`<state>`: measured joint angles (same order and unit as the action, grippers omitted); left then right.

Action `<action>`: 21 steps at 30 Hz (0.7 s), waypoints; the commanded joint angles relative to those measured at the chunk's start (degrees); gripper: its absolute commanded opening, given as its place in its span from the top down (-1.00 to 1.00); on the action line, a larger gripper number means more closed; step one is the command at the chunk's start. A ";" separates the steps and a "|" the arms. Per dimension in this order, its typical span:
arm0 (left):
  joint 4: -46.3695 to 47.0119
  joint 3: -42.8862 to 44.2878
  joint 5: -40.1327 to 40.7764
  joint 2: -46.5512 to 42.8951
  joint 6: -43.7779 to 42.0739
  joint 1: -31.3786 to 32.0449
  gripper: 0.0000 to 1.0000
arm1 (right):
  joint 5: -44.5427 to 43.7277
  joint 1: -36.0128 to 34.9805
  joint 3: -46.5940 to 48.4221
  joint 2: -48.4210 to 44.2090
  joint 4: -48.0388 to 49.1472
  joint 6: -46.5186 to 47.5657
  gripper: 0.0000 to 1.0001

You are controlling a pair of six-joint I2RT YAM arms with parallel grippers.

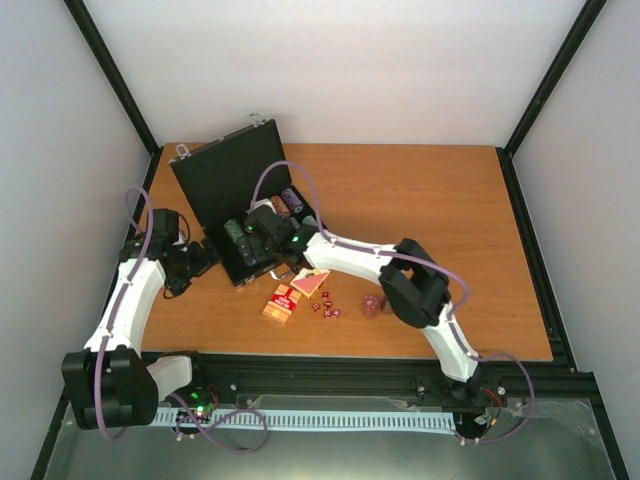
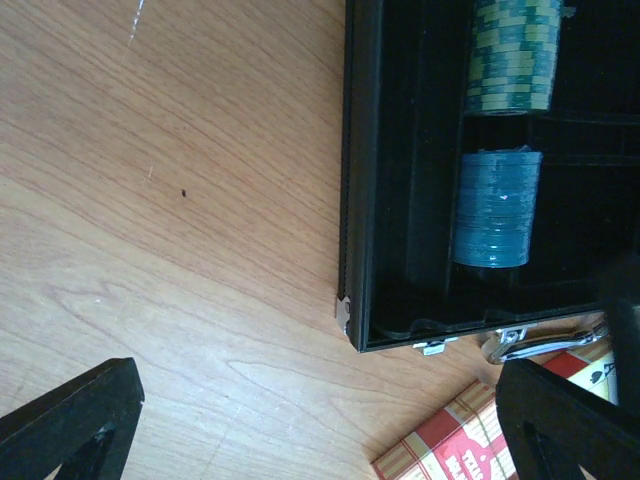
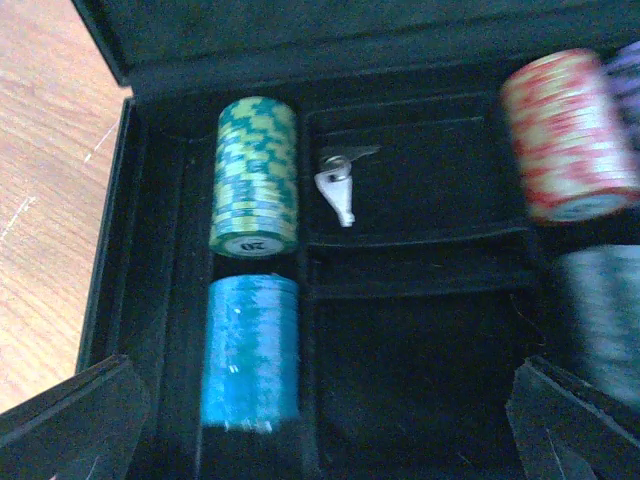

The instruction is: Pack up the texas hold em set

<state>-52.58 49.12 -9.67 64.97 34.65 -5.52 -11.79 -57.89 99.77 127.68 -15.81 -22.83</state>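
Observation:
The black briefcase stands open at the table's back left, lid raised. In the right wrist view its tray holds a green chip stack, a blue stack, a red stack, a blurred grey stack and small silver keys. My right gripper hovers open and empty over the tray. My left gripper is open and empty over bare table beside the case's near left corner. Two red/orange card boxes, dark-red dice and a pinkish chip stack lie in front of the case.
In the left wrist view a card box and the case's silver handle lie near my right-hand finger. Black frame posts and white walls ring the wooden table.

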 commanded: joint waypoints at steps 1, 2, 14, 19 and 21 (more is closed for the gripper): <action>-0.58 2.07 -1.61 -1.80 -1.16 -0.46 -0.99 | -5.77 1.19 -3.61 -10.16 -13.02 -0.84 -1.00; -0.52 2.06 -1.79 -1.87 -1.21 -0.46 -1.00 | -6.05 1.92 -5.19 -11.91 -16.16 -2.17 -1.00; 0.39 0.18 -5.00 -2.69 -2.22 -0.45 -0.99 | -6.98 9.97 -36.20 -38.21 -37.04 -21.47 -0.89; 1.22 -0.89 -6.51 -3.19 -1.96 -0.46 -1.00 | -6.48 10.95 -43.76 -42.92 -36.39 -25.81 -0.85; 1.41 -1.30 -6.97 -3.55 -1.87 -0.46 -1.00 | -6.90 11.09 -44.60 -42.91 -37.08 -27.65 -0.84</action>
<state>-52.10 48.56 -14.61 62.72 33.58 -5.52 -18.20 -47.20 56.60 85.95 -51.77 -44.47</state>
